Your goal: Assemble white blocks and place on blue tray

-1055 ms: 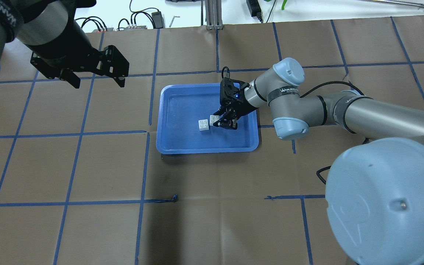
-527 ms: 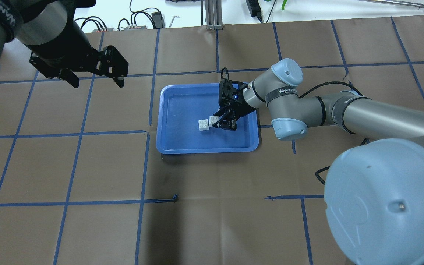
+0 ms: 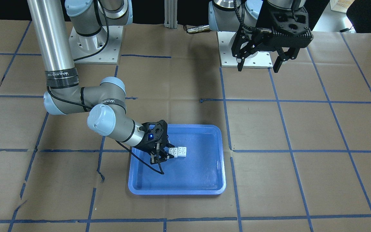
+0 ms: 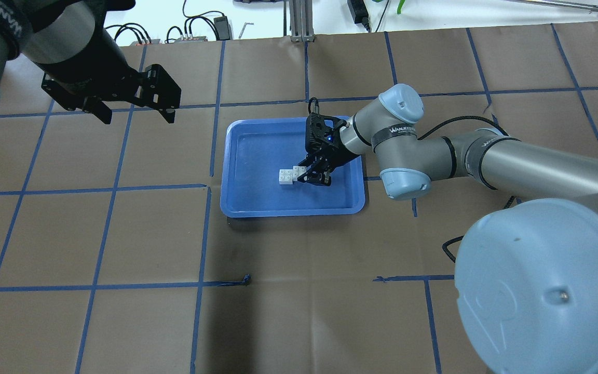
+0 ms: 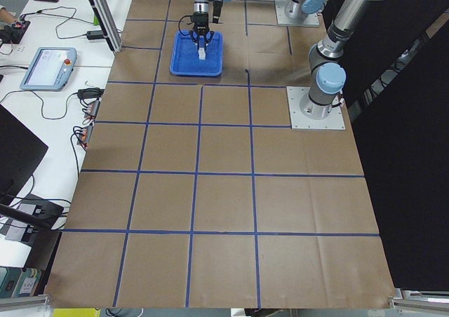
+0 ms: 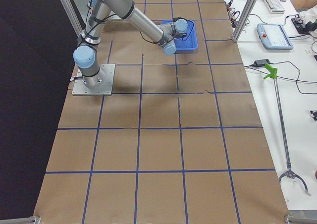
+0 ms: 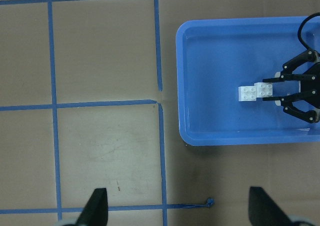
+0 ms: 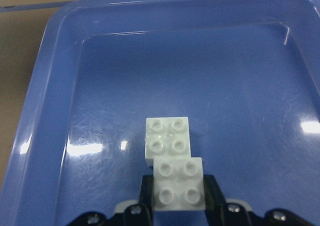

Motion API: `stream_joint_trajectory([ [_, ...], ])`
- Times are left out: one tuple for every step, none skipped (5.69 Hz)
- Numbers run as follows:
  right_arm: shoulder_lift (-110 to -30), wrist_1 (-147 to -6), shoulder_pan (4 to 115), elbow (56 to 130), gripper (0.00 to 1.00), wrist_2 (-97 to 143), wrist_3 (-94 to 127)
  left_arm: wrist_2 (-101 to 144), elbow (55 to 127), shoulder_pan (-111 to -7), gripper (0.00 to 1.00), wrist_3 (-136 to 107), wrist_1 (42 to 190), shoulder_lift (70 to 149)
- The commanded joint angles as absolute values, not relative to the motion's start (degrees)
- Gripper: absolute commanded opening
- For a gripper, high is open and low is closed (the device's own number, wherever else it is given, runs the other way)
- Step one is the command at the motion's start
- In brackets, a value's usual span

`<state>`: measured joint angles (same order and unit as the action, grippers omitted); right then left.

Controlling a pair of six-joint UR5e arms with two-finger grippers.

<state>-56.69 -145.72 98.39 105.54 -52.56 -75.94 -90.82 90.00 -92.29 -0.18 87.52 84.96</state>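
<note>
The blue tray [image 4: 236, 208] lies mid-table; it also shows in the front view [image 3: 175, 191]. One white block [image 4: 286, 177] rests on the tray floor. My right gripper [image 4: 313, 175] is low inside the tray and shut on the second white block [image 4: 299, 171]. In the right wrist view the held block [image 8: 178, 183] sits between the fingers [image 8: 145, 191], and its front edge overlaps the resting block [image 8: 167, 139]. I cannot tell whether the two touch. My left gripper [image 4: 138, 111] is open and empty, high over the table's far left.
Brown paper with blue tape lines covers the table. The left wrist view looks down on the tray [image 7: 181, 86] and both blocks from above. Cables and power bricks [image 4: 195, 28] lie beyond the table's far edge. The arm bases [image 3: 95, 42] stand on the robot's side.
My right gripper has moved a little to the left with its white block, closer to the resting block. The left arm has hardly moved.
</note>
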Motion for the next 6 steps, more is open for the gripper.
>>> stream_joint_trajectory([
  [-56.69,-145.64,98.44,105.64,0.31,-52.56,-75.94,-90.79,90.00,-92.29,0.99,-0.18,87.54,84.90],
  [-56.69,-145.72,98.44,106.51,0.31,-52.47,-75.94,-90.88,89.91,-92.29,0.99,-0.18,87.54,84.90],
  [-56.69,-145.81,98.44,106.70,0.31,-52.47,-75.94,-90.88,89.91,-92.29,0.99,-0.18,87.54,84.90],
  [-56.69,-145.90,98.44,106.70,0.31,-52.47,-75.94,-90.88,89.91,-92.29,0.99,-0.18,87.54,84.90],
  [-56.69,-145.99,98.44,106.61,0.31,-52.47,-75.94,-90.79,89.91,-92.29,0.99,-0.18,87.45,84.90],
  [-56.69,-146.07,98.44,106.61,0.31,-52.38,-75.94,-90.70,89.91,-92.37,0.99,-0.26,87.36,84.99],
])
